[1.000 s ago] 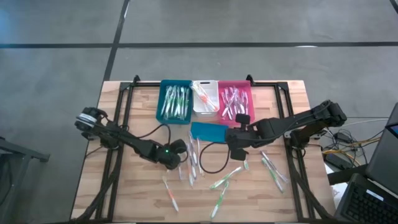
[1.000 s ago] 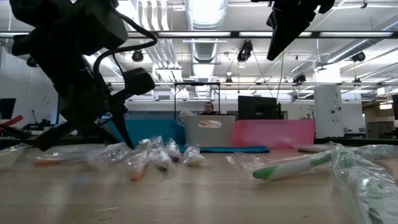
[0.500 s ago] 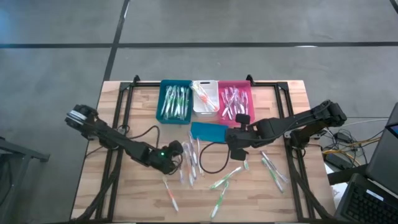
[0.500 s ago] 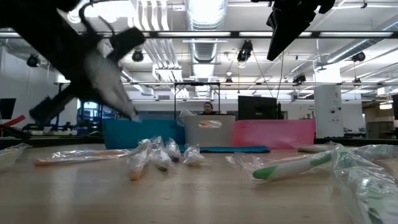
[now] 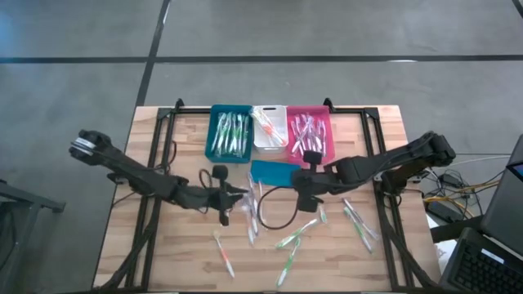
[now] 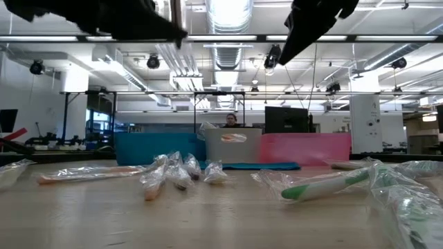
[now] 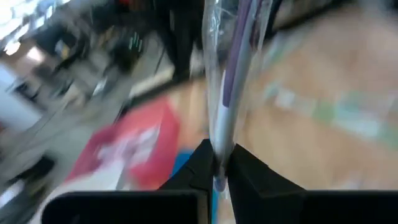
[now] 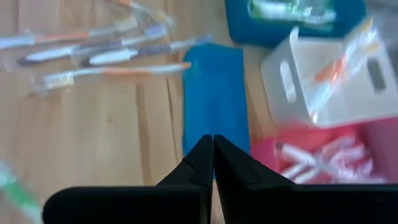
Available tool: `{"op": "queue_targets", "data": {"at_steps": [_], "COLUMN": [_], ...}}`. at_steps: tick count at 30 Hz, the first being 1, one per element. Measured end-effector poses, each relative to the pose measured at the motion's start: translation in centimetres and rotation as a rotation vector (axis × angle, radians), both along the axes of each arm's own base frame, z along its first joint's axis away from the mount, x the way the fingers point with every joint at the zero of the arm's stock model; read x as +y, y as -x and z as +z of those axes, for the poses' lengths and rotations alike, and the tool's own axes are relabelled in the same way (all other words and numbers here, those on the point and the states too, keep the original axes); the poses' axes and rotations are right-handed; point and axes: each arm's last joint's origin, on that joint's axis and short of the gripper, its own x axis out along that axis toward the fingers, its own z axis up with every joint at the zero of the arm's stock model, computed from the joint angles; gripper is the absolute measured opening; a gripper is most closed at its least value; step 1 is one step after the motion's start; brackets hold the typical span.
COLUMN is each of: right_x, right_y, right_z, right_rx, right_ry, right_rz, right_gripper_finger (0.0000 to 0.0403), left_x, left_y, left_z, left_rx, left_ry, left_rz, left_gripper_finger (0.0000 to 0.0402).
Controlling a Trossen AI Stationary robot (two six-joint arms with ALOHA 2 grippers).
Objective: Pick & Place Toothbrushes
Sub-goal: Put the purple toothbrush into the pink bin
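Holding a wrapped toothbrush [image 7: 231, 74] clamped by its very end above the surface [image 5: 180, 261], the left tool [image 7: 217, 163] risks dropping it, while the right tool [image 8: 213, 149] waits together.

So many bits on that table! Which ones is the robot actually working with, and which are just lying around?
Job:
- toothbrushes loose on the table
- wrapped toothbrush pinched in the left tool
- teal bin, white bin, pink bin

Lying about:
- flat teal piece
- black cable

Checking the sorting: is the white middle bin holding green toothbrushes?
No; the white bin holds an orange-accented toothbrush, no green ones.
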Motion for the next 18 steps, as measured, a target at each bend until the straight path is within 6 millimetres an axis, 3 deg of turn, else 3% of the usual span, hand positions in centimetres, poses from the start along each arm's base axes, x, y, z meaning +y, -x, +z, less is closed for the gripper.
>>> {"op": "queue_targets", "data": {"at_steps": [8,13,18], "right_x": [0.2,0.2,0.2], "right_y": [-1.0,-1.1,-0.8], "right_z": [-3.5,-5.3,-6.4], "right_rx": [-0.150,-0.297,-0.430], "right_ry": [0.080,0.093,0.106], "right_rz": [0.099,0.139,0.167], "right_gripper_finger": [0.0008,0.0008,0.0008], "left_x": [3.1,4.3,4.4], "left_y": [0.4,0.2,0.1], "left_z": [-0.2,0.0,0.4], "left_rx": [-0.343,-0.393,-0.408], "left_ry": [0.318,0.394,0.385], "left_rz": [-0.117,-0.128,-0.142], "left_gripper_finger": [0.0034,0.0034,0.0033]}}
